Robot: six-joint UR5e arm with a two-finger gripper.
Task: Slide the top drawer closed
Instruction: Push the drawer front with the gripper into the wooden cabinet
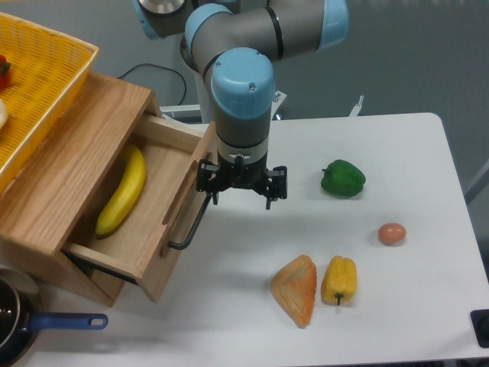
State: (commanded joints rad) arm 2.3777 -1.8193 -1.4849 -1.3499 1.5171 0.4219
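Note:
The top drawer (177, 210) is a shallow light oak box, partly pulled out of the wooden cabinet (72, 149), with a thin black bar handle (191, 227) on its front. A yellow banana (122, 191) lies inside it. My gripper (240, 194) points down just right of the drawer front, fingers spread open and holding nothing. Its left finger (208, 193) rests against the upper end of the handle and the front.
A green pepper (342, 177), a brown egg (391, 233), a yellow pepper (338, 279) and an orange pastry (296, 289) lie on the white table to the right. A yellow basket (46, 76) sits on the cabinet. A pan with a blue handle (61, 322) is at lower left.

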